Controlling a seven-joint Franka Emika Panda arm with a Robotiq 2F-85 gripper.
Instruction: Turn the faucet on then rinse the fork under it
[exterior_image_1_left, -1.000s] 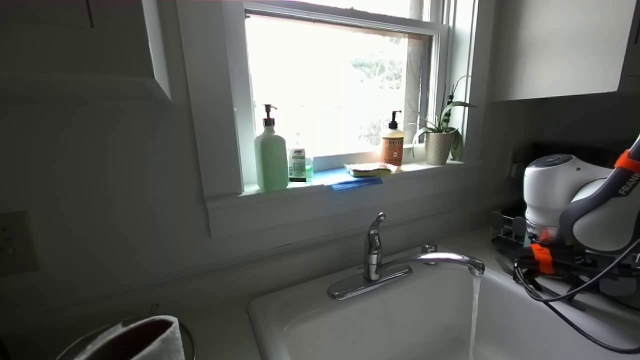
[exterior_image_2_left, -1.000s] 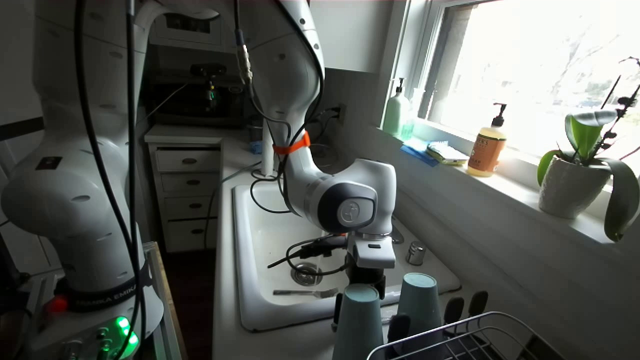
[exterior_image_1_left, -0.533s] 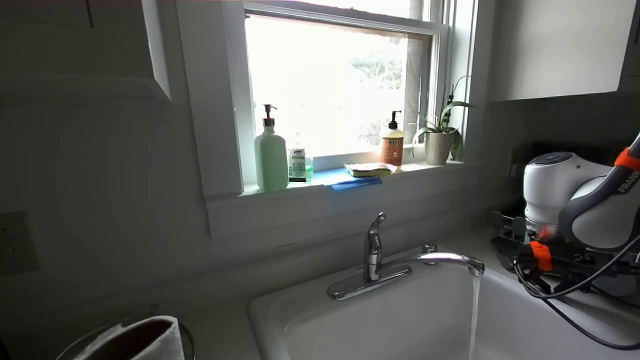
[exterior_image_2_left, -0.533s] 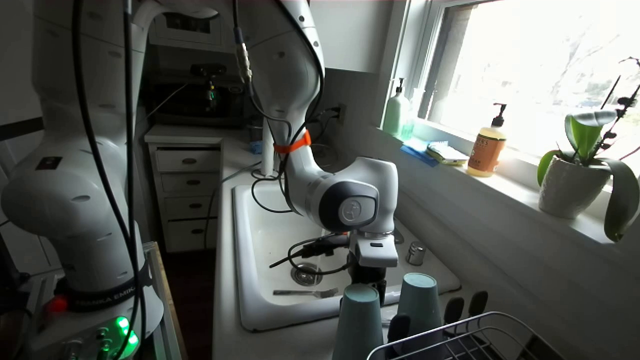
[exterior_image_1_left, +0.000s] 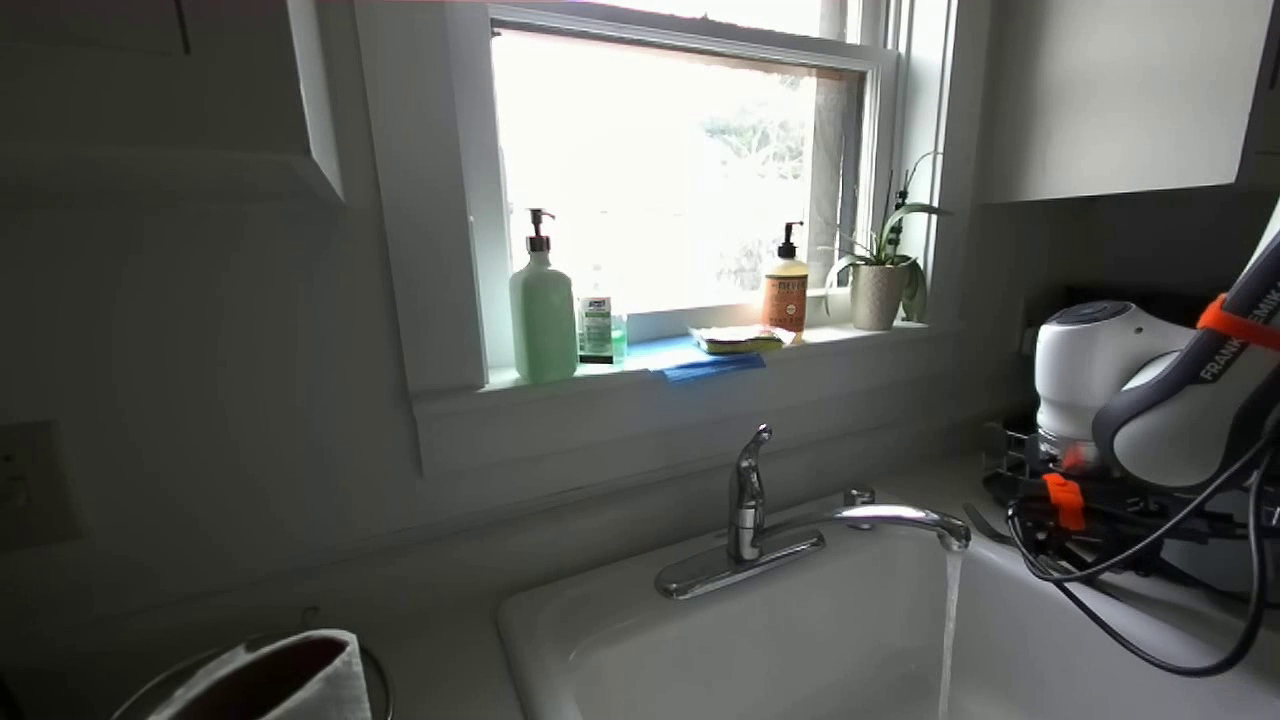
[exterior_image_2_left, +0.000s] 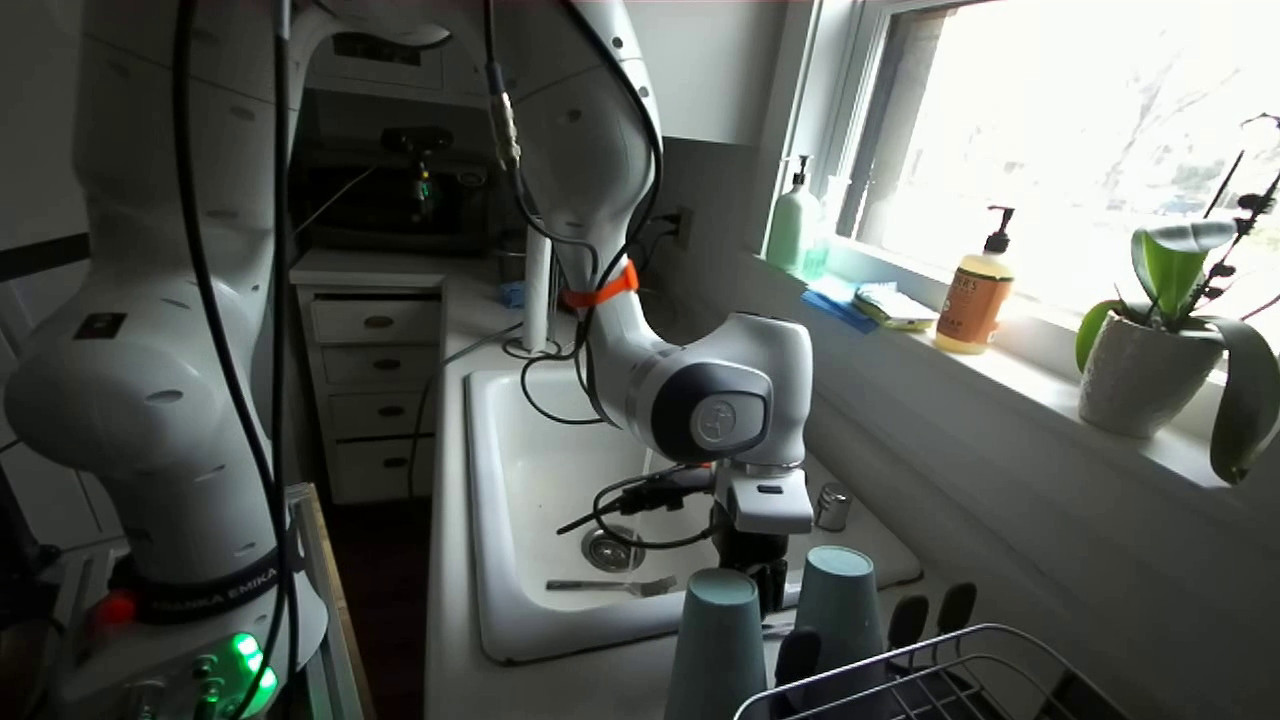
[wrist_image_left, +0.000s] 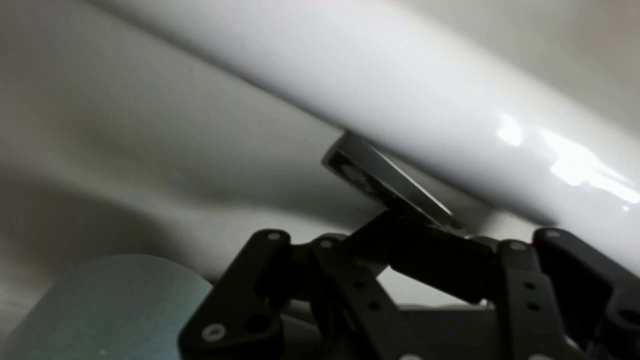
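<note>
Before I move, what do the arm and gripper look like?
The arm is white and rounded, trimmed in dark grey, with FRANKA EMIKA lettering, an orange band and black cables strung outside. The gripper is black and angular, dotted with pale screw heads.

Counter (exterior_image_2_left: 560, 690): white, stretching near to far in an exterior view.
Sink (exterior_image_2_left: 492, 540): white, set in the counter.
Cylinder (exterior_image_2_left: 538, 290): white, upright, just beyond the sink's far end.
Cups (exterior_image_2_left: 718, 650): two, blue-green, upside down, near end; rims unseen.
Dish rack (exterior_image_2_left: 880, 659): wire, near right, base unseen.

Two cups (exterior_image_2_left: 717, 645), one faucet (exterior_image_1_left: 746, 528)
</note>
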